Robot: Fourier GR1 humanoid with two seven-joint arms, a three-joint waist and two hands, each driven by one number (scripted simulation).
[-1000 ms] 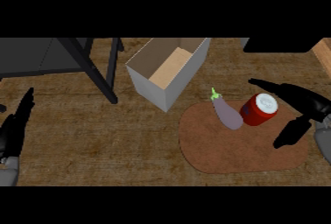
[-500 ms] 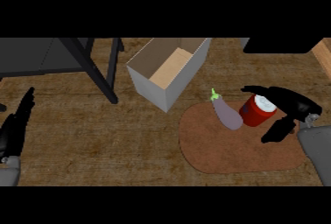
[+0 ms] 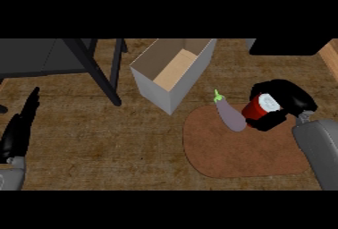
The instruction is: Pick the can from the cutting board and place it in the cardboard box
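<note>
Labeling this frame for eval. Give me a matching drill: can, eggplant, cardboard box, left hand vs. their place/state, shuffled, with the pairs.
1 can
2 eggplant
3 cardboard box
4 left hand

A open-topped, standing off the cutting board
B lying on the board, next to the can
C resting open at the view's left edge
D enclosed by the right hand

Pairs: 1-D, 2-B, 3-A, 4-C
</note>
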